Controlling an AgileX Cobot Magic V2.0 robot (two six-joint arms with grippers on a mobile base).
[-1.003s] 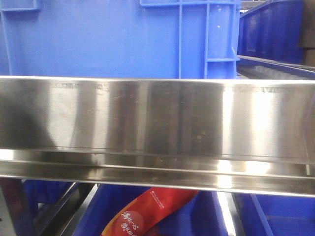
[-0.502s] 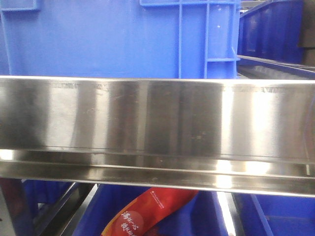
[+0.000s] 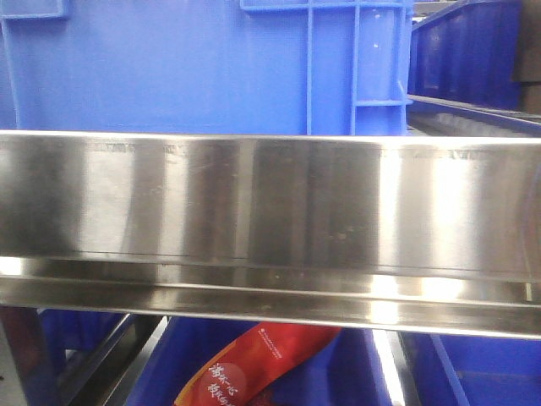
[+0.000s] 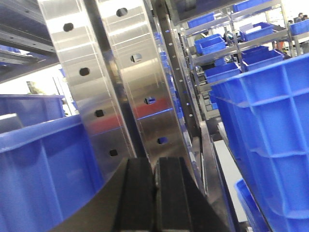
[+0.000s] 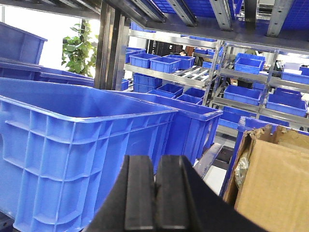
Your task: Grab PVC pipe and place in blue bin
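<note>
Up close, a brushed steel shelf beam [image 3: 270,220] fills the front view, a blue bin [image 3: 203,68] above it and a red printed packet [image 3: 254,368] below. Both wrist views show black fingers pressed together with nothing between them: the left gripper [image 4: 155,193] beside a perforated steel upright [image 4: 140,77], the right gripper [image 5: 154,195] before a large blue bin [image 5: 72,145] and a cardboard box [image 5: 270,183]. No PVC pipe appears in any view.
</note>
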